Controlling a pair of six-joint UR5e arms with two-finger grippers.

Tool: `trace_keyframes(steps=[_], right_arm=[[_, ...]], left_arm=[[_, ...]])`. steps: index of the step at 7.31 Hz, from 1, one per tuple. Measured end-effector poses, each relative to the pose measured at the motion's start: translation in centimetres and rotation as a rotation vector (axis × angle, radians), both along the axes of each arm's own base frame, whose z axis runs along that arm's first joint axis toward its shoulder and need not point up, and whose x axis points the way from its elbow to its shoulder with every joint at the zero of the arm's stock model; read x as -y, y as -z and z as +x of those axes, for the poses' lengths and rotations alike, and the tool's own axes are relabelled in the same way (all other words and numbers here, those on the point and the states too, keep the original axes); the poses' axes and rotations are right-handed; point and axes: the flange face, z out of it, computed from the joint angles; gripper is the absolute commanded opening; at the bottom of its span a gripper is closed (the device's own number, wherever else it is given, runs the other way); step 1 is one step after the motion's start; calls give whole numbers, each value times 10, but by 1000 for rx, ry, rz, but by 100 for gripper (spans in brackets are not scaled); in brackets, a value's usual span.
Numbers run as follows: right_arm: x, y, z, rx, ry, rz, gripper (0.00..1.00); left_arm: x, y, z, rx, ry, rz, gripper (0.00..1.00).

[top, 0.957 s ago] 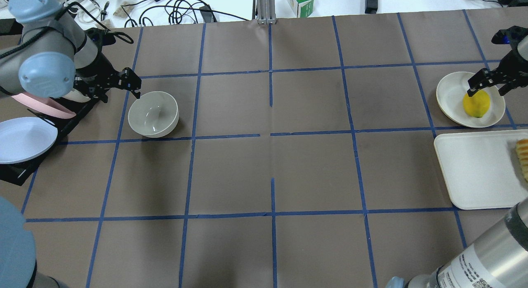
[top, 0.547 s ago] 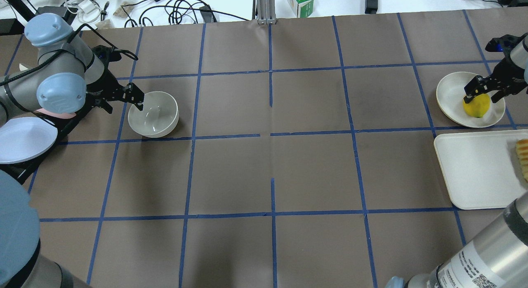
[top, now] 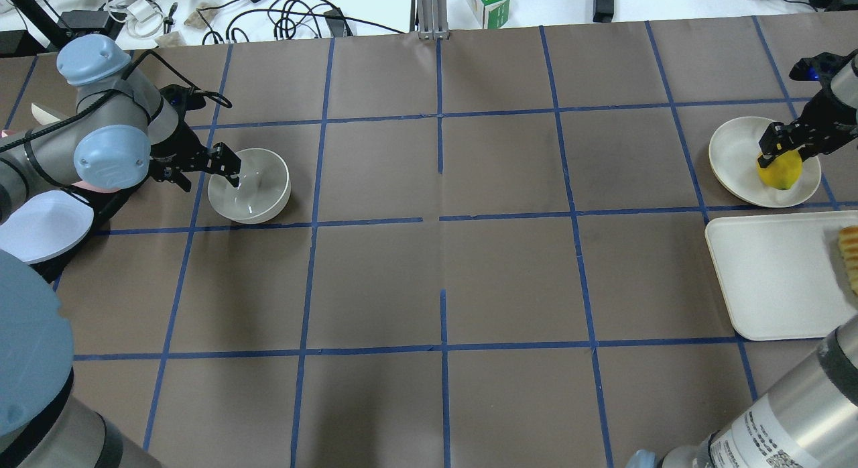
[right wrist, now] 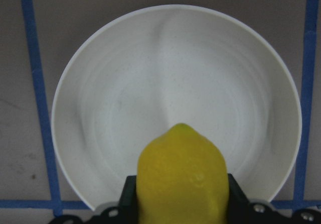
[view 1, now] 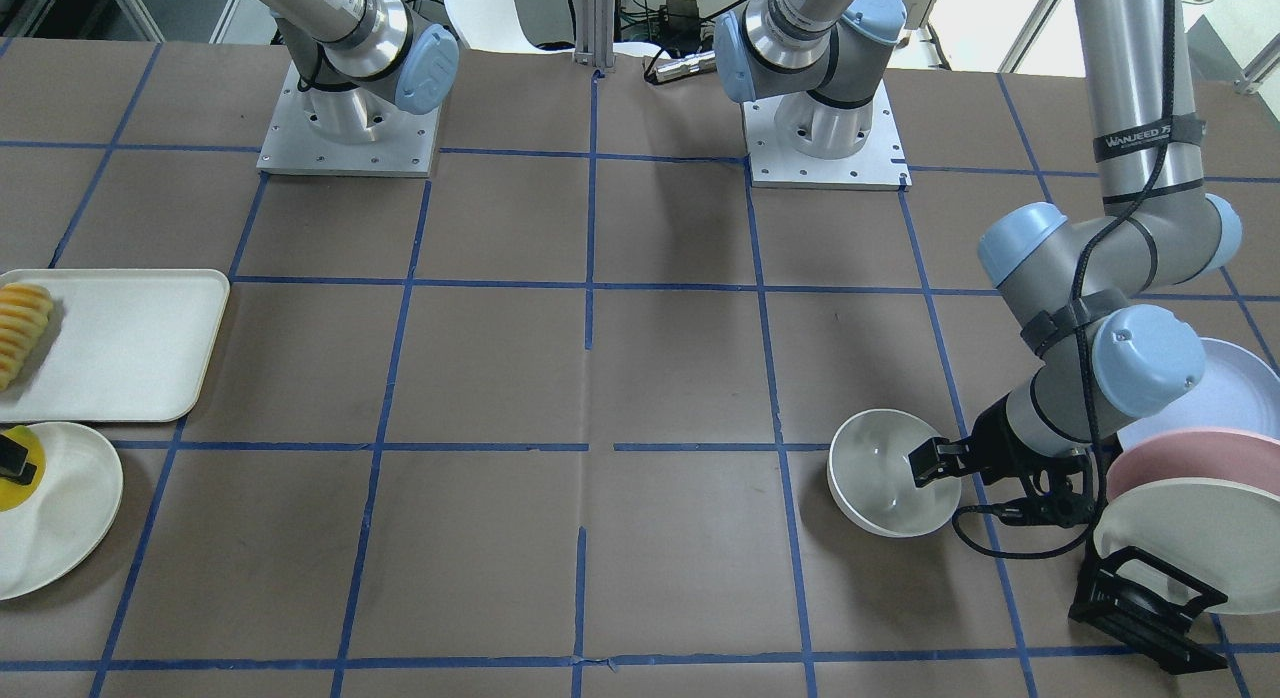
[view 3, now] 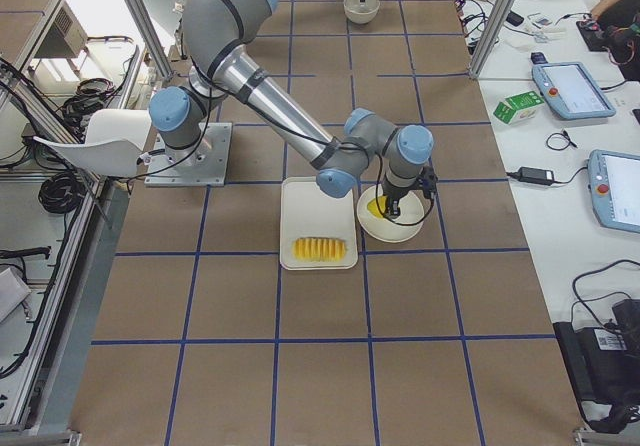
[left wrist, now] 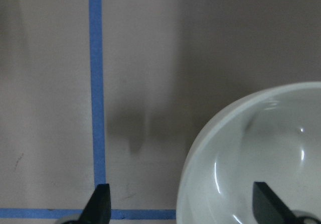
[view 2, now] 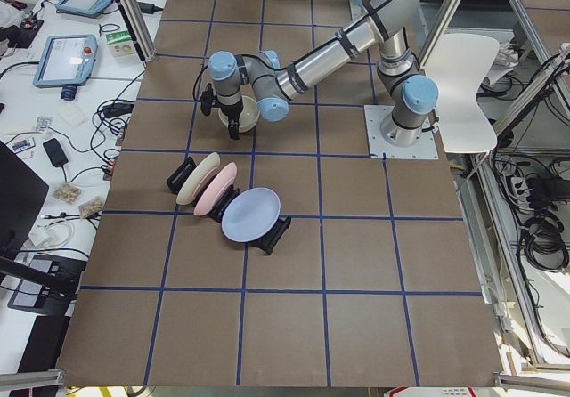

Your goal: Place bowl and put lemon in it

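Right gripper clamping lemon across long axis, left gripper wide astride bowl rim

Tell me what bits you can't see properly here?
- Underside of the lemon: cut off by the right wrist view's bottom edge, so whether it touches the plate is unclear.
- The sliced food: cut by the overhead view's right edge.
- The bowl: cut by the left wrist view's right and bottom edges.
- The right gripper: mostly beyond the front-facing view's left edge.
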Motion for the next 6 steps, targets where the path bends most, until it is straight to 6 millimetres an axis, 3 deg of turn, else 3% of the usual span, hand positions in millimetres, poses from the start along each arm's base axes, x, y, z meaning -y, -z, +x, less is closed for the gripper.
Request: trace_keyframes(steps=[2,4,5,6], right_arm=[[-33,-93,23,-14,-3,-10,36],[-80,-175,52,-31,-3,-10,37],[-102,-200,64,-39,-2,-8,37],[-115,-212,73,-41,3,-6,36]], left_arm=[[2,0,0,-2,-3,-7,0],[6,-9,-2,1,-4,-26,0],[9,-17,-8,-8,-15,-42,0],[15,-34,-28,-39,-22,-78,0]])
